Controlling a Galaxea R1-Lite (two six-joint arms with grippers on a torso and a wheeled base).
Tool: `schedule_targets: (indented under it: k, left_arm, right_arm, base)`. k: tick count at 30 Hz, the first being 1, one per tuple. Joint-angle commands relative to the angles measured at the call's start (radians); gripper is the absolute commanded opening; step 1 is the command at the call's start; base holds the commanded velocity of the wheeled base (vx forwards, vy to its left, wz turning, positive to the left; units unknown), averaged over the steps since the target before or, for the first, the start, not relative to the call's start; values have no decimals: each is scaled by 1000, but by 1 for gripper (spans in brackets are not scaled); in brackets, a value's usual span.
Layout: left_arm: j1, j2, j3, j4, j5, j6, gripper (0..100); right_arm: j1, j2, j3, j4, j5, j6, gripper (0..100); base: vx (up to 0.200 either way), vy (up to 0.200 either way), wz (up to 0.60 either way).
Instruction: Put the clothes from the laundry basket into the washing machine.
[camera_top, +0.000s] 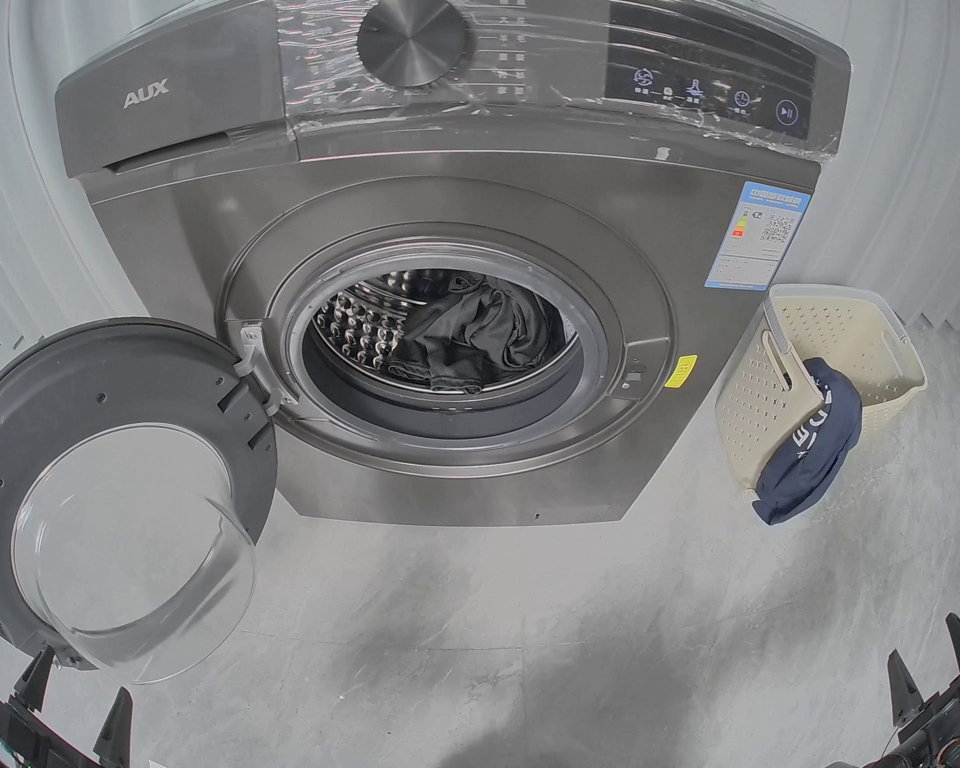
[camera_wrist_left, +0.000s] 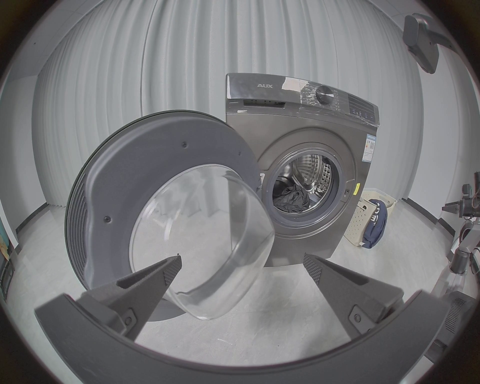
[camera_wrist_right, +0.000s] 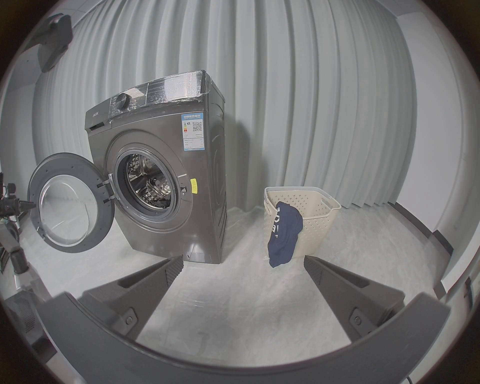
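**Head view.** A grey front-loading washing machine (camera_top: 200, 230) is set across the upper half of the frame. Its round door (camera_top: 130, 400) is swung fully open at the left, the clear bowl glass facing forward. A dark grey garment (camera_top: 470, 335) is bunched inside the drum (camera_top: 360, 320), at the middle of the opening. A cream perforated laundry basket (camera_top: 860, 330) is stood on the grey marbled floor (camera_top: 480, 620) at the right of the frame, just beside the machine's flank. A navy garment (camera_top: 815, 445) is draped over the basket's near rim and hung down its outer wall to floor level. The left gripper (camera_top: 80, 690) is noted in the lower left corner, fingers apart, nothing between them. The right gripper (camera_top: 925, 650) is noted in the lower right corner, fingers likewise apart and empty, well apart from the basket.

**Left wrist view.** The left gripper's fingers are spread wide with nothing held. The open door is seen close before them. Beyond it the dark grey garment is seen low in the drum, and the basket with the navy garment beside the machine. A pale pleated curtain (camera_wrist_left: 150, 60) is hung behind.

**Right wrist view.** The right gripper's fingers are held wide apart over the floor. The basket, navy garment over its rim, is seen beyond them, near the machine's side panel
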Motion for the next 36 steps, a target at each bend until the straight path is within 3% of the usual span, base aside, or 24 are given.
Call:
schedule_targets:
  k: [1,5,7,9,10,12,14,36]
  left_arm:
    - [0,-5,15,0,0,0,100]
    - [0,-5,15,0,0,0,100]
    - [0,-5,15,0,2,-5,100]
    - [0,-5,15,0,2,-8,100]
    - [0,-5,15,0,2,-8,100]
    - [0,-5,15,0,2,-5,100]
    - [0,-5,15,0,2,-5,100]
    - [0,-5,15,0,3,-13,100]
  right_arm:
    - [2,1,-2,5,3,-14,100]
    - [3,1,-2,5,3,-11,100]
    - [0,0,6,-9,-29,44,100]
    - [3,0,7,-7,-89,104,100]
    - [0,0,9,-9,-90,112,100]
    - [3,0,24,-9,-11,67,100]
    - [3,0,30,-14,34,17,100]
    - [3,0,38,-38,34,17,100]
  base:
    - [0,-200,0]
    - [0,-200,0]
    - [0,-200,0]
    - [0,-200,0]
    - [0,-200,0]
    - [0,-200,0]
    - [0,-200,0]
    - [0,-200,0]
